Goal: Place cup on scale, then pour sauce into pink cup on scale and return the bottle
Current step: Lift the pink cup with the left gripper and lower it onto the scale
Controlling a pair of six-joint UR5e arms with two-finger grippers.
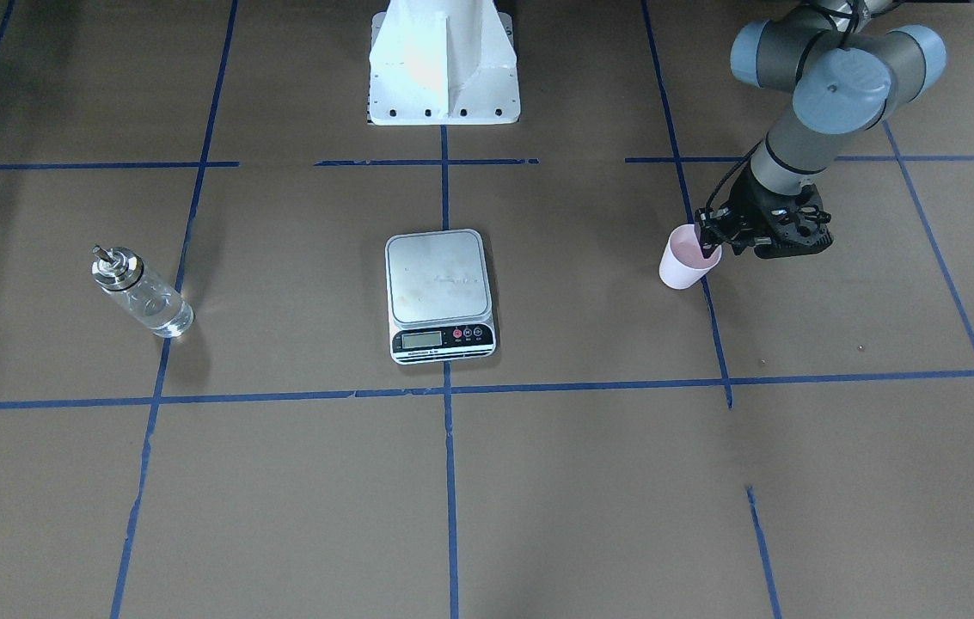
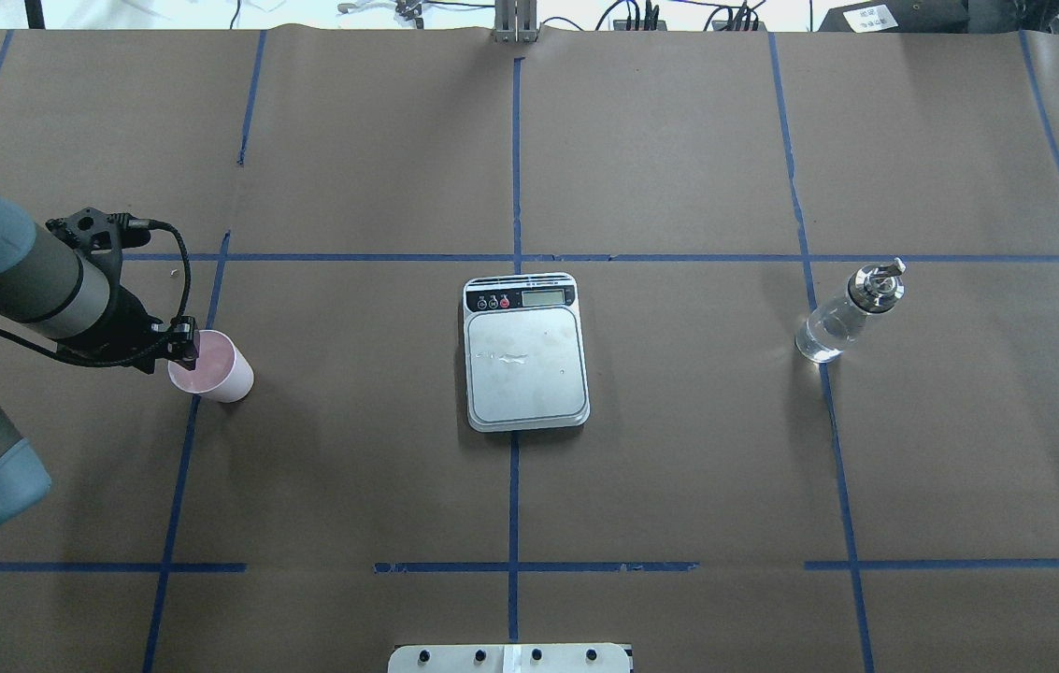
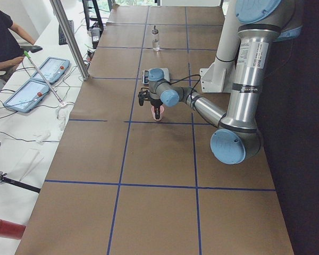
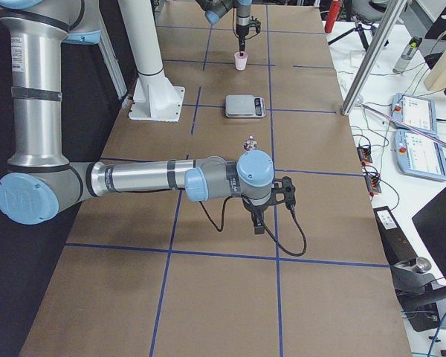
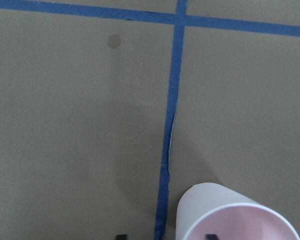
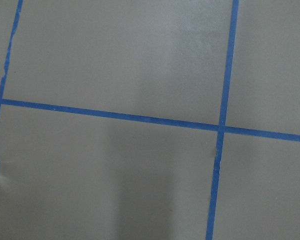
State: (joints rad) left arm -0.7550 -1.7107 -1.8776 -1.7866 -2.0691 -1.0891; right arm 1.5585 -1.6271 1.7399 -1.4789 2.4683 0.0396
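Since the table (image 2: 679, 467) is covered in brown paper gridded with blue tape, we log positions by it: the scale (image 2: 525, 360) at centre, the cup (image 2: 216, 374) standing on the left, the bottle (image 2: 842, 318) upright on the far right. The front view shows how the left gripper (image 2: 185, 344) stands: spread open, one fingertip (image 5: 210, 236) inside the cup's rim, one outside. Only the exterior right view shows the right gripper (image 4: 257, 223), wide open, and a white bench with tablets (image 4: 416, 111).

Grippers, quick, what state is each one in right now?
Left gripper: open, fingers straddling the cup wall, one inside, one outside.
Right gripper: wide open.
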